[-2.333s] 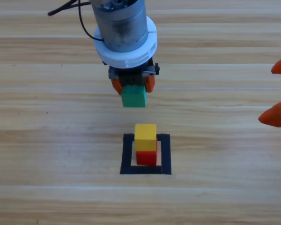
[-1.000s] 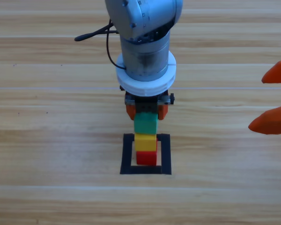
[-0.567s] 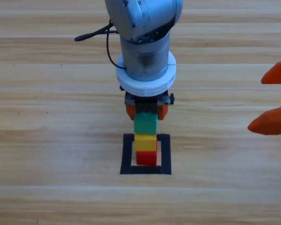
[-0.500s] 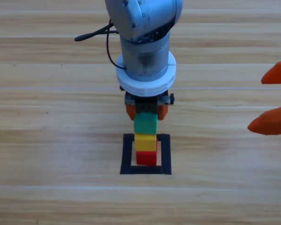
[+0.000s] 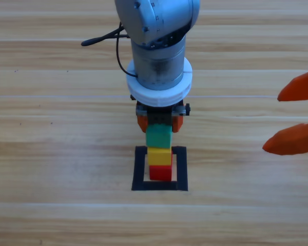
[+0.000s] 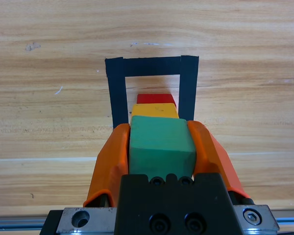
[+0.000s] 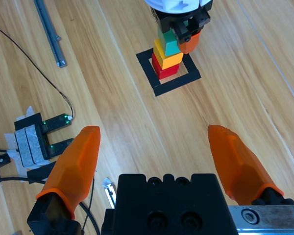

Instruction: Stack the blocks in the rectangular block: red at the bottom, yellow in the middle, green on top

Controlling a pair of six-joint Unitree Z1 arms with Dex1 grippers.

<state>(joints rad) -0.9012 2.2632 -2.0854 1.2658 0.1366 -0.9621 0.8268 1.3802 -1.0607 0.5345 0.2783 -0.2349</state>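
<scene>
Inside the black tape outline (image 5: pixel 140 169) the red cube (image 5: pixel 160 172) lies on the wood with the yellow cube (image 5: pixel 159 156) on it. The teal-green cube (image 5: pixel 159 136) sits on top of the yellow one, and my left gripper (image 5: pixel 159 125) is shut on it, coming down from the top edge. In the left wrist view, both orange jaws press the sides of the green cube (image 6: pixel 160 145), with the yellow cube (image 6: pixel 155 110), the red cube (image 6: pixel 156 98) and the tape outline (image 6: pixel 152 64) beyond. My right gripper (image 5: pixel 273 122) waits open at the right edge, holding nothing.
The right wrist view shows the stack (image 7: pixel 166 58) far off. It also shows a metal rail (image 7: pixel 49 32) and a black device with taped cables (image 7: pixel 39 142) on the table to one side.
The left gripper brought the green cube forward from behind the outline onto the yellow cube, then held still. The right gripper has edged a little leftward into the picture.
</scene>
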